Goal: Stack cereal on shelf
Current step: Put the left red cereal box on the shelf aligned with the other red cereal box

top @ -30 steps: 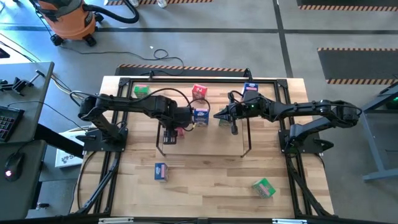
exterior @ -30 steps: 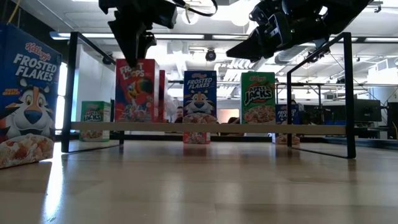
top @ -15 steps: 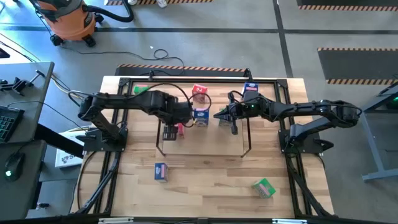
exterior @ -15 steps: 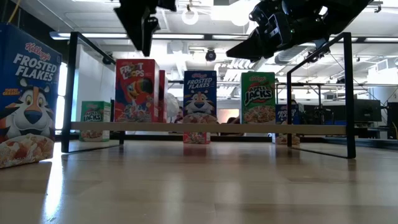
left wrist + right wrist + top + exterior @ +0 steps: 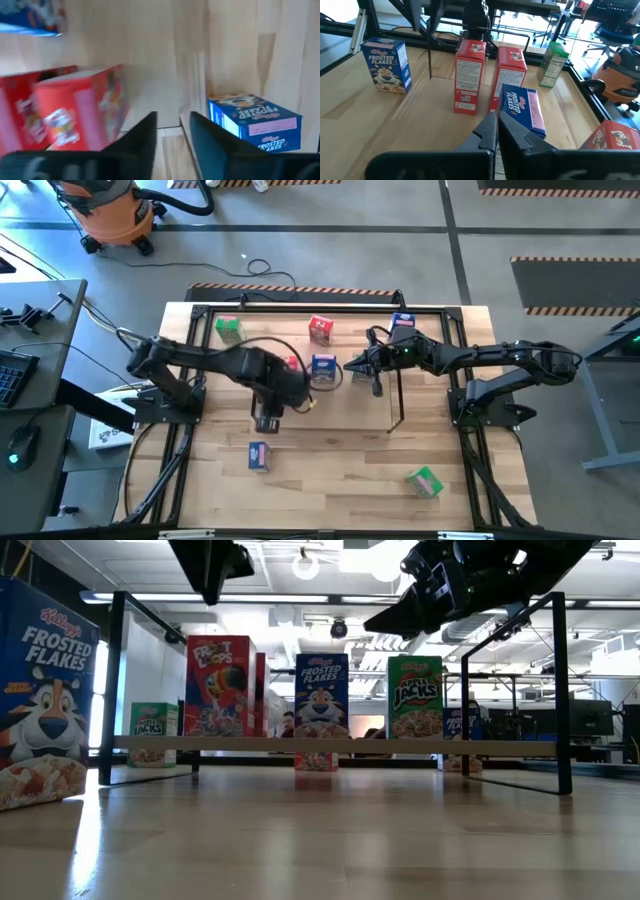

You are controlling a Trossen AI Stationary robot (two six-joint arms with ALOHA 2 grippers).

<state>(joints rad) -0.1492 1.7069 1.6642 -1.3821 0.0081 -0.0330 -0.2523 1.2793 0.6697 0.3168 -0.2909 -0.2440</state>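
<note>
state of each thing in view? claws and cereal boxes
left claw, open, empty
right claw, shut, empty
red box, upright on shelf
blue box, upright on shelf
green box, upright on shelf
near blue box, upright on table
near green box, upright on table

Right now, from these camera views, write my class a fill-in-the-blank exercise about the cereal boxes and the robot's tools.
On the shelf, the box between the Froot Loops box and the Apple Jacks box reads ____ Flakes.
The right tool is ____.
The left tool holds ____.
Missing words: Frosted; shut; nothing.
</note>
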